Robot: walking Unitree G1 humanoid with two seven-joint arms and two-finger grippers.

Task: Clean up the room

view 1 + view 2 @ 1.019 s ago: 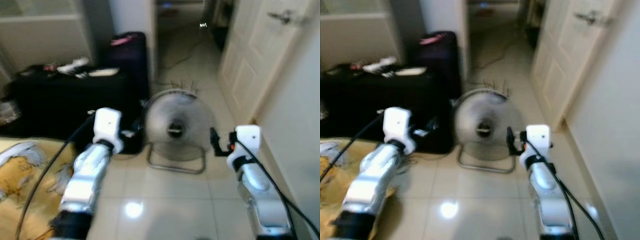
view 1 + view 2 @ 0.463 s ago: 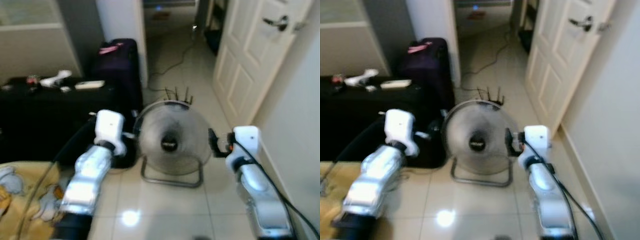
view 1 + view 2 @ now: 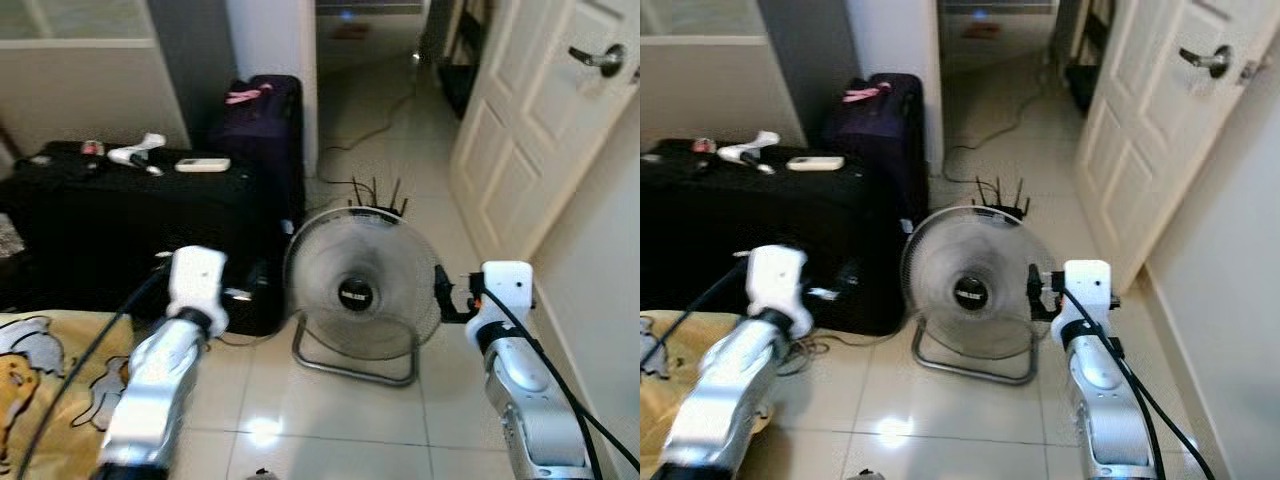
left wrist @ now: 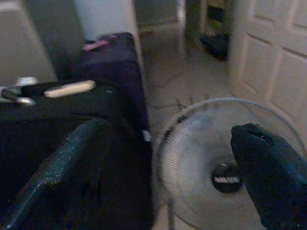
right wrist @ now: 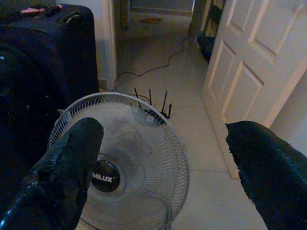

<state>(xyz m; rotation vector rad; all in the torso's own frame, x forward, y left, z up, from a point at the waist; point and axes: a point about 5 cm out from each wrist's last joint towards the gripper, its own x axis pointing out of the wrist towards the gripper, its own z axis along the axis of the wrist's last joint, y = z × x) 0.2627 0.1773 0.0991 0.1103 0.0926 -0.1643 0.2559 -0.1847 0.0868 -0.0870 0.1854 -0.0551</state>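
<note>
A humanoid robot stands on a tiled bedroom floor facing a floor fan (image 3: pixel 362 288), both silver arms raised at either side of it. The left gripper (image 4: pixel 163 167) and the right gripper (image 5: pixel 163 158) each have their two black fingers spread wide apart, empty, with the fan's round grille framed between them. Nothing is being touched.

The tidying has plenty of candidates. A black case (image 3: pixel 130 225) sits left of the fan with a white remote (image 3: pixel 202 165) and other small white items (image 3: pixel 135 152) on top; a dark purple suitcase (image 3: pixel 265 125) stands behind it by the doorway. A black router (image 3: pixel 377 195) with upright antennas rests on the floor just behind the fan, and a cable (image 3: pixel 375 130) trails away through the hallway. A yellow printed bedcover (image 3: pixel 45 380) lies at the robot's left, and a white panelled door (image 3: pixel 540 120) stands open at its right.

The likely risks: a step forward could tip the fan on its thin wire stand, or knock the router hidden behind it. The floor cable could snag a foot. An open finger could also catch in the grille.

The fan's hub badge appears to read "MILUX". No other writing is legible.
</note>
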